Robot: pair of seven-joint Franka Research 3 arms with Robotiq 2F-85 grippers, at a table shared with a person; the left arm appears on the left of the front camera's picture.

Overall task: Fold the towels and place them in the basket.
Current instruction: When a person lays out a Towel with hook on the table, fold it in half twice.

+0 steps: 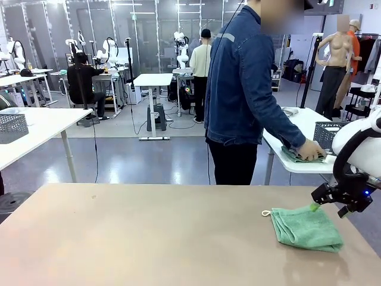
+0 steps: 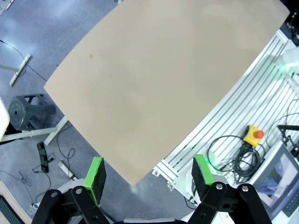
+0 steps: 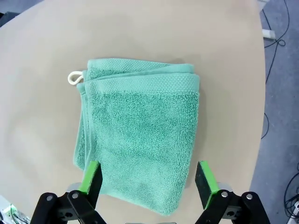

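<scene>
Green-padded fingers of the right gripper stand wide apart and empty above the right end of a folded mint towel on the tan table. The towel's long axis runs left to right across the table's right side, with its white loop at the left end. The left gripper, likewise spread, hangs above a table corner.

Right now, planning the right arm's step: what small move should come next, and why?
Probably lower the right gripper and close on the green towel: it lies folded on the table, and the open gripper hangs over its edge.
</scene>
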